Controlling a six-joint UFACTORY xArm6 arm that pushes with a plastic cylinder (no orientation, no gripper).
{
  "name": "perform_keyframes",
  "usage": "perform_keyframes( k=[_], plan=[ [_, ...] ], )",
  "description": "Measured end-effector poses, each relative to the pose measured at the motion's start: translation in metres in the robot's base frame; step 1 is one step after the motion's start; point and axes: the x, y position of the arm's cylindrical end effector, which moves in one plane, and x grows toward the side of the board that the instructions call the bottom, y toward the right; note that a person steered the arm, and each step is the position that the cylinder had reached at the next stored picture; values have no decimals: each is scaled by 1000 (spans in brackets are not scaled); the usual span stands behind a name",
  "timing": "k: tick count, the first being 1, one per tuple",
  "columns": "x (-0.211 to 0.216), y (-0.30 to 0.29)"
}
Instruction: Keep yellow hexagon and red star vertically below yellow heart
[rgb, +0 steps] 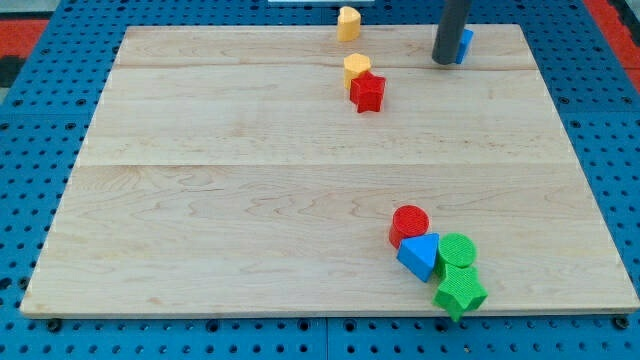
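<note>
Camera view: yellow heart (347, 23) sits at the board's top edge, landmark for everything else. Yellow hexagon (356, 68) is just below the heart, a touch toward the view's right; red star (368, 92) touches the hexagon's lower right side, so also below the heart and slightly right of it. Judged from this, the goal layout looks roughly met already; both blocks stack down from the heart in a near-vertical line.

My tip (444, 60) is right of the heart, well apart from it, and right of the hexagon too, with clear board between. No fingers on this rig, just the bare rod, holding nothing. To do the step well: only small nudges, pushing star and hexagon slightly toward the view's left if needed, and avoid bumping the heart off the edge.

Blue block (466, 42) is right of the heart, mostly hidden behind the rod, shape unclear; whether the tip touches it I cannot tell. Far below-right of the heart: red cylinder (410, 222), blue triangle (419, 255), green cylinder (457, 250), green block (459, 292) clustered, touching. Wooden board (200, 200) lies on a blue pegboard.
</note>
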Motion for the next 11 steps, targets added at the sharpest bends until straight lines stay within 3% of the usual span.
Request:
perform_keyframes(
  k=[2, 4, 7, 8, 9, 10, 11],
  plan=[
    [48, -51],
    [48, -127],
    [4, -126],
    [4, -183],
    [37, -228],
    [92, -202],
    [84, -170]
  ],
)
